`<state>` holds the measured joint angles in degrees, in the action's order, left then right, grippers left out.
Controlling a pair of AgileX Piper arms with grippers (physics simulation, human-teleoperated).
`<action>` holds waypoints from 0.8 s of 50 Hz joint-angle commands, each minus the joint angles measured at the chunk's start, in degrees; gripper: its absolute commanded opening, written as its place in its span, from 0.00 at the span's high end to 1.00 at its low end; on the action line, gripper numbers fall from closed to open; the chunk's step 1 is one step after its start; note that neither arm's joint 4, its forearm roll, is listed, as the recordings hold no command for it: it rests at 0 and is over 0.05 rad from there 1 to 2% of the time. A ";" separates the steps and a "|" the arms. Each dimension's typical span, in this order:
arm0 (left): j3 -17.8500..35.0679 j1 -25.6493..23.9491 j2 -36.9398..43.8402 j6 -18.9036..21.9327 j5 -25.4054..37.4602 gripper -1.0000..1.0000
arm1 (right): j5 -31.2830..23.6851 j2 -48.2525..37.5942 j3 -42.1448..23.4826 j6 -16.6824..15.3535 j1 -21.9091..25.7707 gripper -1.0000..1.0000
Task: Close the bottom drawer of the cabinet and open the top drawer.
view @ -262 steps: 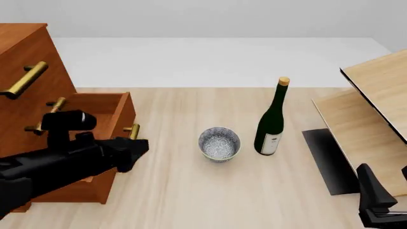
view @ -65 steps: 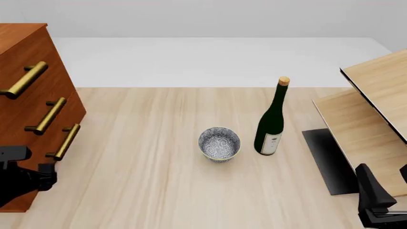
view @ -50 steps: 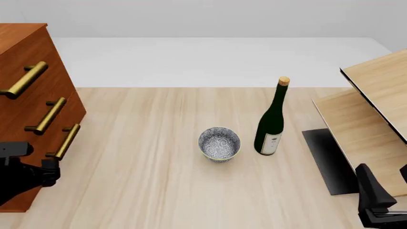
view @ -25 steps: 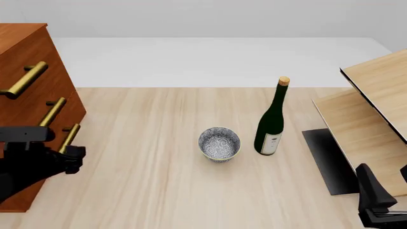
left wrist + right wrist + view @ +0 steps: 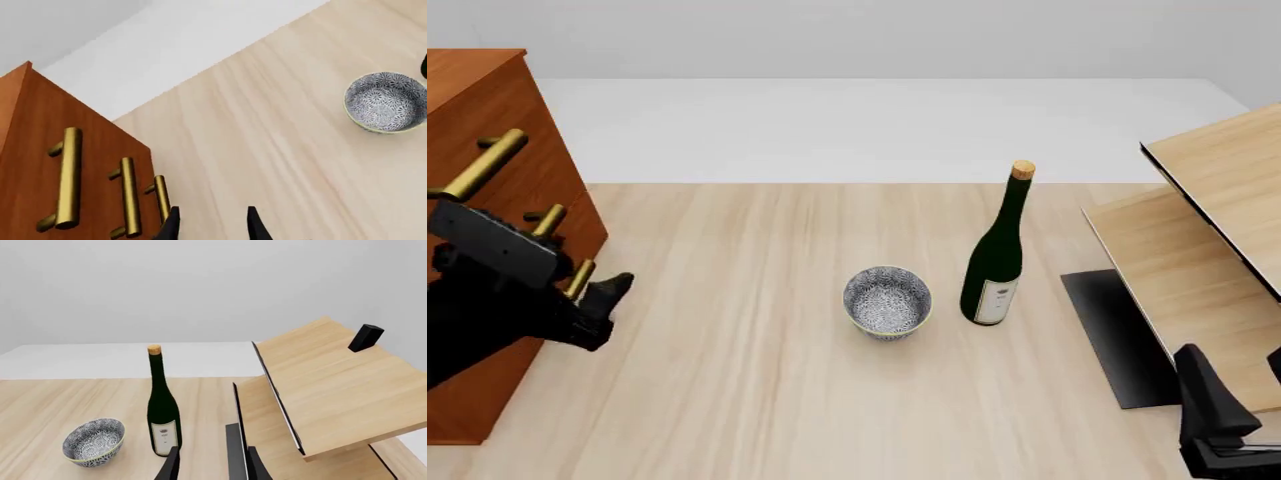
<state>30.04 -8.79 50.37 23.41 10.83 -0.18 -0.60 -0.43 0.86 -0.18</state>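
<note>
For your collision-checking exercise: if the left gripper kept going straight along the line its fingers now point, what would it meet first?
Probably nothing at once: the left gripper points past the cabinet beside it, over bare table. The bowl lies off to one side. Depth is uncertain.

Reddish-brown matt wood cabinet [image 5: 487, 130] with 3 polished brass bar handles [image 5: 69, 184], pale smooth wood-grain table [image 5: 774, 380], glossy dark-green glass bottle [image 5: 997, 250] — paper label, glazed patterned ceramic bowl [image 5: 888, 302], matt black gripper fingers [image 5: 253, 227].

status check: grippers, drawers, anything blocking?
Left gripper open, empty, beside the cabinet. Right gripper open, idle. Bottom drawer shut, top drawer not yet open. Nothing in the way.
</note>
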 commanded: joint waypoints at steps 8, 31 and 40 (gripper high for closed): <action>-0.42 -3.65 -7.00 29.29 -5.03 0.00 | -0.25 0.35 -0.02 -0.36 0.09 0.00; -9.96 3.07 -5.50 56.57 -19.76 0.00 | 0.22 -0.20 -0.05 -0.35 0.17 0.00; -11.84 5.96 -4.00 60.51 -24.12 0.00 | 0.05 -0.01 -0.04 -0.30 0.11 0.00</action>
<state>21.05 -5.72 45.20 76.99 -7.81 -0.13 -0.60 -0.47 0.51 -0.04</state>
